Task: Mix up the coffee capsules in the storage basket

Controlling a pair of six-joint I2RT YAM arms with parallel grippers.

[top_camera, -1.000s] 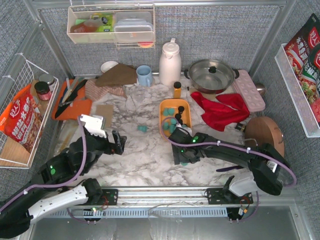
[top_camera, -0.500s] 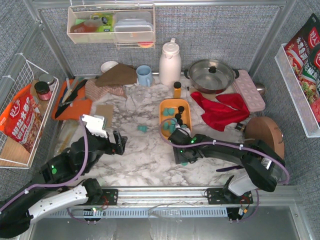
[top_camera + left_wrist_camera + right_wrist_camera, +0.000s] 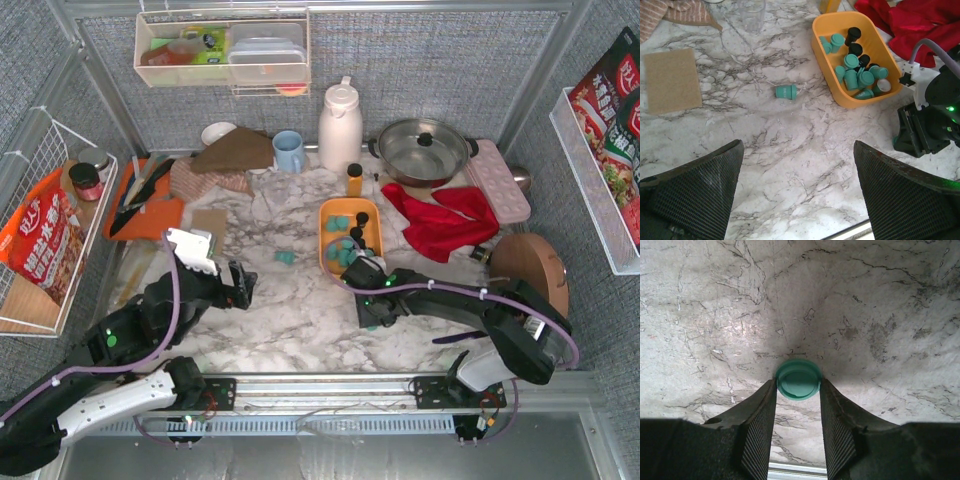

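Pinching teal capsule (image 3: 798, 380): right jaws, clear only from wrist | left jaws released

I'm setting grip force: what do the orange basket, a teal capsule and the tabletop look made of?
The storage basket: likely moulded plastic, uniform orange, smooth, rounded corners. The coffee capsule: probably plastic, matte teal; coated aluminium possible. The tabletop: marble-look, grey veins, slight sheen; stone or laminate, cannot tell.

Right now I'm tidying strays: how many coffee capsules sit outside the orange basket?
2. One teal capsule lies on its side on the marble left of the storage basket; a second capsule sits pinched between the right gripper's fingers. More may hide under that arm.
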